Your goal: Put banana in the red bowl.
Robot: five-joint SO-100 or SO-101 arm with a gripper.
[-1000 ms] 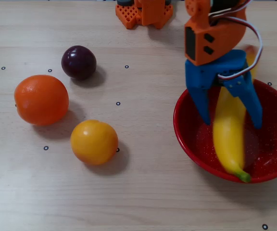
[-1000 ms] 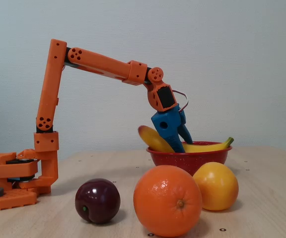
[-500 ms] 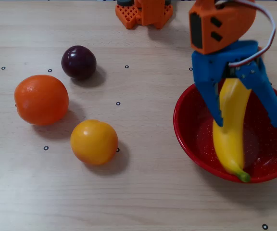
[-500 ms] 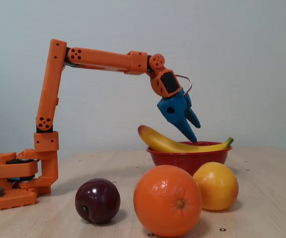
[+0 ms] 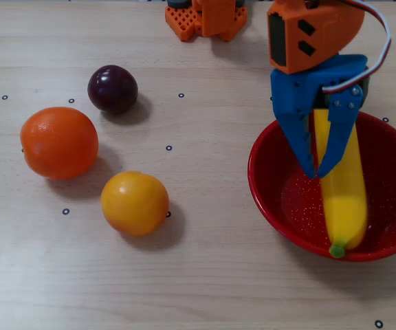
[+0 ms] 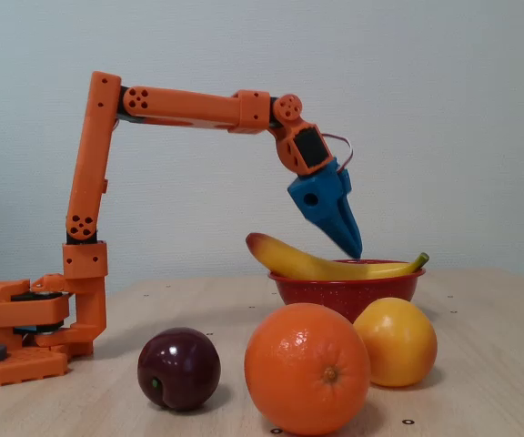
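Observation:
The yellow banana point(image 5: 346, 206) lies in the red bowl point(image 5: 280, 199) at the right of the overhead view, its green stem at the near rim. In the fixed view the banana point(image 6: 298, 264) rests across the red bowl point(image 6: 344, 291), with its reddish end sticking out past the left rim. My blue gripper point(image 5: 318, 172) hangs over the bowl's left half, fingertips drawn together and holding nothing. Seen from the side, the gripper point(image 6: 354, 250) points down just above the banana, apart from it.
Left of the bowl sit a large orange point(image 5: 59, 142), a round yellow-orange fruit point(image 5: 135, 203) and a dark purple plum point(image 5: 113, 89). The arm's orange base point(image 5: 205, 17) stands at the table's far edge. In the fixed view the orange point(image 6: 307, 369) stands in front of the bowl.
The fingers have closed together above the bowl, letting the banana lie free. The banana has settled slightly to the right inside the bowl.

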